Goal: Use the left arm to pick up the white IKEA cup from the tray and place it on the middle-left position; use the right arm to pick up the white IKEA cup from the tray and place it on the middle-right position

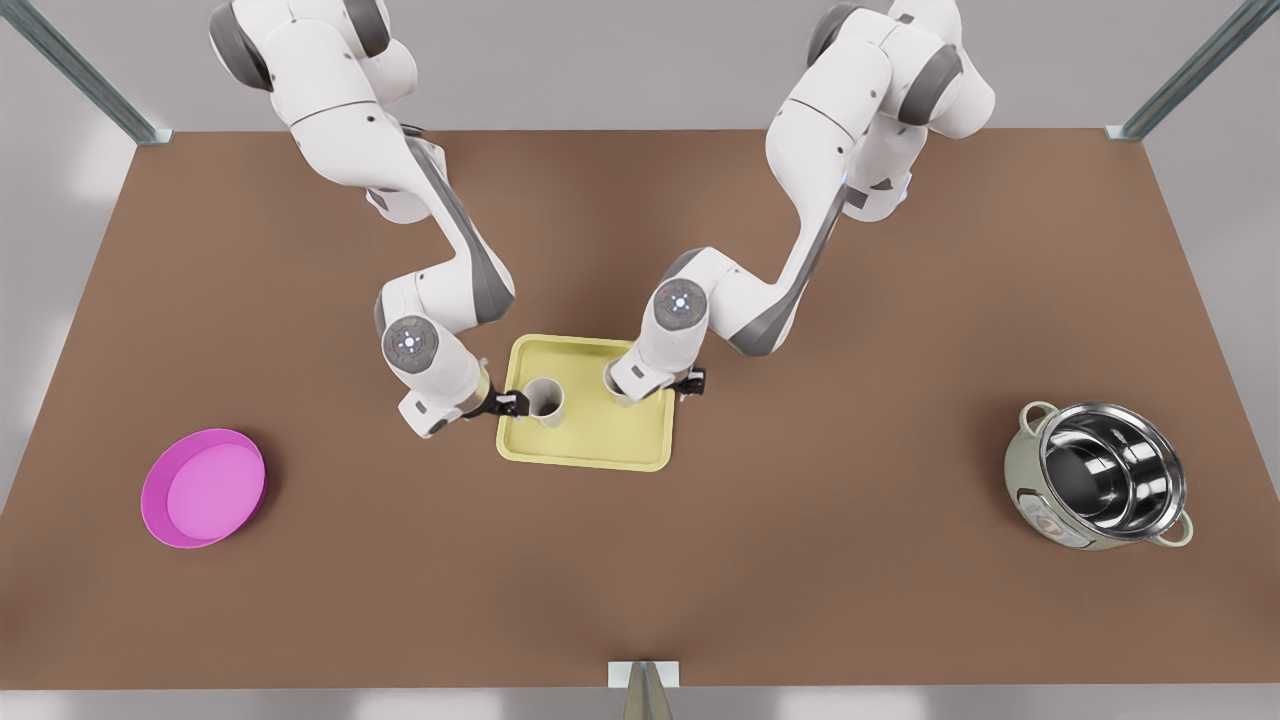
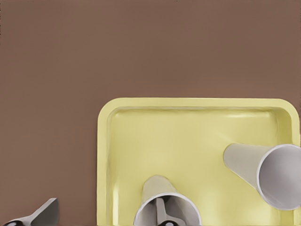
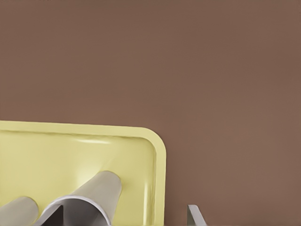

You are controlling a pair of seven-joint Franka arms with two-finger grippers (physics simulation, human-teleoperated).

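**Both grippers at cups on tray**

Left gripper [image 1: 512, 403] straddles the wall of the left white cup [image 1: 546, 401], one finger inside [image 2: 162, 213], one outside; not clamped flat. Arm bent low, elbow up, wrist angled in from the front view's left. Right gripper [image 1: 655, 385] straddles the right white cup [image 1: 617, 384] rim likewise, arm folded over the tray [image 1: 590, 450]. Both cups upright on the tray, mid-tabletop [image 1: 800, 550]. Pink dish [image 1: 204, 487] and steel pot [image 1: 1100, 488] well apart.

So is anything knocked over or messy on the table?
No, nothing stands out. Both white cups stand upright on the yellow tray, with the left gripper at one and the right gripper at the other.
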